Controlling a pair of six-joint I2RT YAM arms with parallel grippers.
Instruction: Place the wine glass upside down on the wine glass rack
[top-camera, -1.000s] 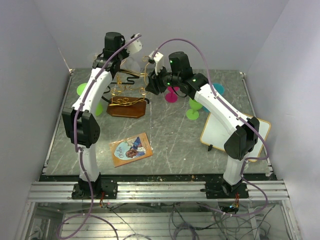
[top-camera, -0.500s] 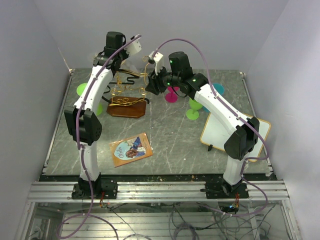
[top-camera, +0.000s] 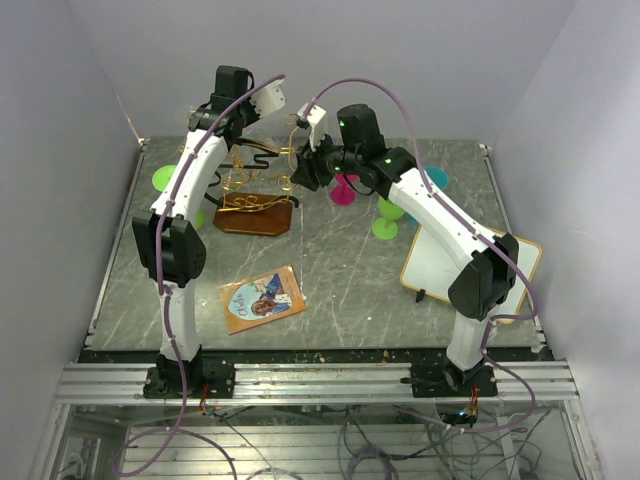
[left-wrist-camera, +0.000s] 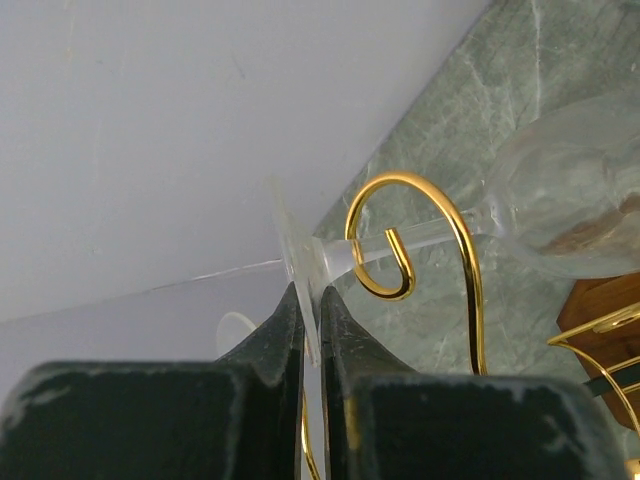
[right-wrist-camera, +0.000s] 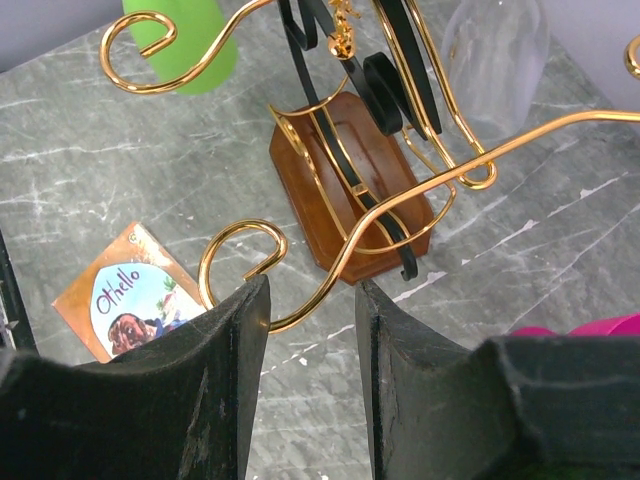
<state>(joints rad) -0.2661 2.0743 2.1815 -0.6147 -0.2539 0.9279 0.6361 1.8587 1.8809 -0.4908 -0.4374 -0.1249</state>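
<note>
In the left wrist view my left gripper (left-wrist-camera: 310, 292) is shut on the flat foot of the clear wine glass (left-wrist-camera: 565, 200). The glass lies tilted, and its stem passes through a curled gold hook (left-wrist-camera: 400, 255) of the wine glass rack. From above, the left gripper (top-camera: 252, 112) is high over the wine glass rack (top-camera: 255, 190) at the back left. My right gripper (right-wrist-camera: 312, 285) is open. A gold scroll arm (right-wrist-camera: 330, 290) of the rack passes between its fingers and rests against the left finger (right-wrist-camera: 240, 330). The rack's brown wooden base (right-wrist-camera: 350, 180) lies below.
Green goblets (top-camera: 163, 178) (top-camera: 385, 225), a magenta one (top-camera: 343, 190) and a teal one (top-camera: 432, 180) stand around the rack. A picture card (top-camera: 262, 298) lies in the front middle of the table. A small whiteboard (top-camera: 450, 265) rests at the right. Grey walls stand close behind the rack.
My left gripper has shifted slightly with the glass, bringing it lower against the rack's hook. The right arm has not moved.
</note>
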